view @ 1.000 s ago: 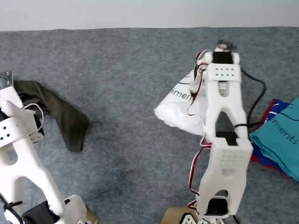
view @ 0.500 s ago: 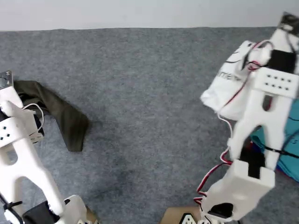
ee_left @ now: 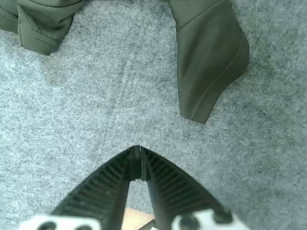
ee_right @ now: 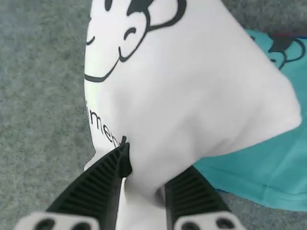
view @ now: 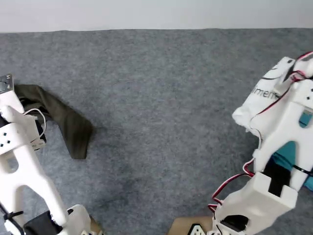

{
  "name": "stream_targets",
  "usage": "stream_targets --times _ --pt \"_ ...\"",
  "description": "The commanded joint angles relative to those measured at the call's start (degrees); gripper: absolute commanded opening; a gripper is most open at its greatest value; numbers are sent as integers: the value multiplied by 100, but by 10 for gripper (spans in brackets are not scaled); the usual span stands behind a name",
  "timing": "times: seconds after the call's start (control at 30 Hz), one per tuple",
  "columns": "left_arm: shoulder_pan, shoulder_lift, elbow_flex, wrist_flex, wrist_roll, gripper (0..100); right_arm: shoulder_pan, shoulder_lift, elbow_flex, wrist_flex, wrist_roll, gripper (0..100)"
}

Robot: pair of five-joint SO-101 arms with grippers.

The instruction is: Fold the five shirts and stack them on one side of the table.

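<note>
Pinched between the right gripper's (ee_right: 148, 165) fingers (ee_right: 103, 179): a bunched white shirt (ee_right: 182, 86), cloth filling the gap between them. Smooth white fabric, black cartoon line-art and a strip of lettering, gathered into a rounded bundle. Held lifted over the left edge of a teal shirt (ee_right: 259, 167), overlapping it. Teal shirt flat on blue and red shirts on the grey felt desk (view: 161, 98), black print at one corner.

Right arm (view: 279, 161) raised from its base at the desk's near edge and bent over the teal shirt, wrist leaning toward the far side.

Well apart from the teal shirt, across the desk: left gripper (ee_left: 140, 153), fingers pressed together, tips aimed down at bare felt just short of a dark olive shirt (ee_left: 206, 52). Olive cloth crumpled, one stitched sleeve end sticking out. Left arm (view: 22, 161) angled up from its base.

From above, teal shirt mostly covered by the right arm and white shirt cut off at the edge. Olive shirt partly behind the left arm.
</note>
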Motion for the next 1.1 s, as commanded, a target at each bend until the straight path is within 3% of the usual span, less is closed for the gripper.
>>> stream_targets --times 0.0,0.33,1.07 --pt "-18 -202 -22 35 -44 2 356 -330 -149 48 88 9" --pt "-18 -176 -22 26 -44 2 1068 523 -132 4 369 9" --pt "-18 -211 -22 114 -44 2 2167 1165 -149 -505 2110 9"
